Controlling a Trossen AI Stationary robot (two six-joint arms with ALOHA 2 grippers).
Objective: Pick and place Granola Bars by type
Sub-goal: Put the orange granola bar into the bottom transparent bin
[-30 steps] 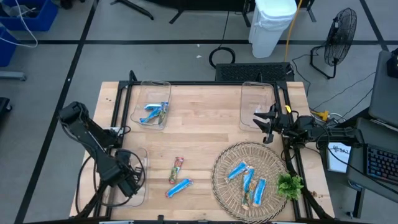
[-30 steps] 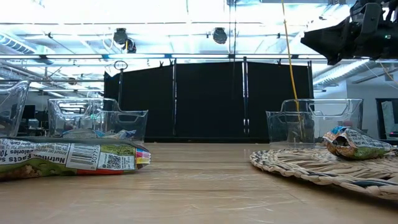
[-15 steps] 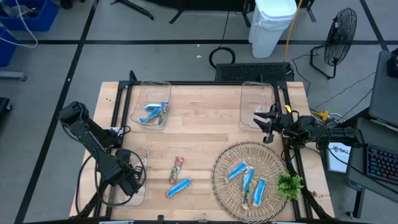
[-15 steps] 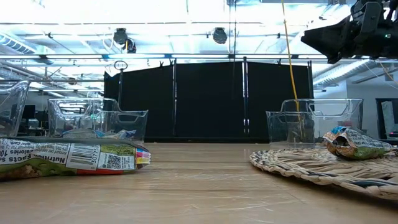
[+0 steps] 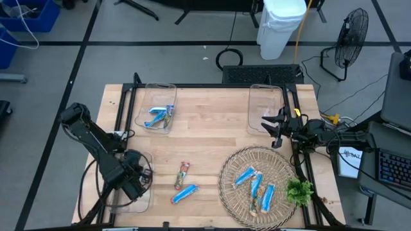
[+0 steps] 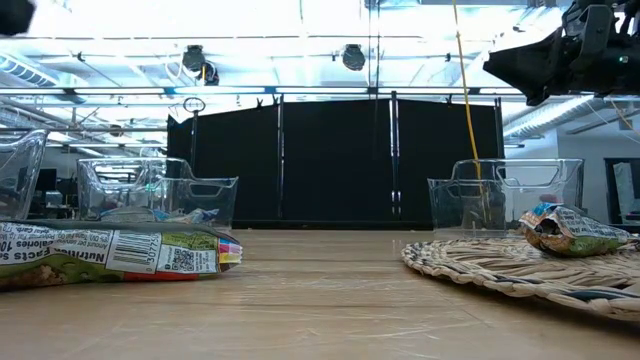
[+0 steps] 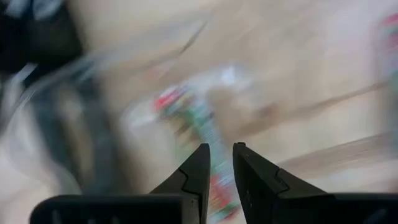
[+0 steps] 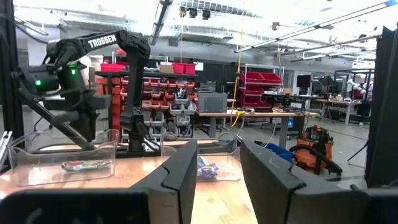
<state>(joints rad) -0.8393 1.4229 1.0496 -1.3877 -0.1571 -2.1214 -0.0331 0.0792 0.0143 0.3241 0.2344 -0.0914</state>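
Where woven, three blue bars (image 5: 255, 184).

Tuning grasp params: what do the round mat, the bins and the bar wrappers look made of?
Round mat: woven wicker or straw by its look, matte tan, with coiled strands and gaps showing.
Bins: clear hard plastic, glossy; the wood shows through the walls.
Blue bars: shiny film, probably foil or plastic, catching highlights.
Multicoloured bar: printed, crinkled plastic film with label text and a crimped end.

Pretty standard workshop: grey floor (image 5: 192, 70) with dark tape lines, a standing fan (image 5: 352, 32), a white bin (image 5: 281, 25), black curtain panels (image 6: 340, 160) at the back, red parts bins (image 8: 180, 93) on shelves, bright ceiling lights (image 6: 300, 30).
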